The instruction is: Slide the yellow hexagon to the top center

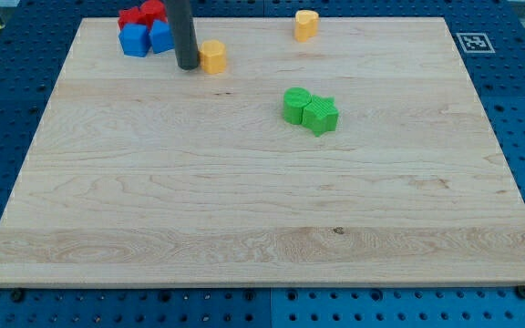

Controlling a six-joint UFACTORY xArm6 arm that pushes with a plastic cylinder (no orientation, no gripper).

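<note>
The yellow hexagon lies on the wooden board near the view's top, left of centre. My tip rests on the board just left of the hexagon, touching or nearly touching its left side. A second yellow block, heart-shaped, lies at the view's top, a little right of centre.
Two blue blocks and two red blocks cluster at the view's top left, just left of the rod. Two green blocks lie together right of centre. A fiducial marker sits off the board's top right corner.
</note>
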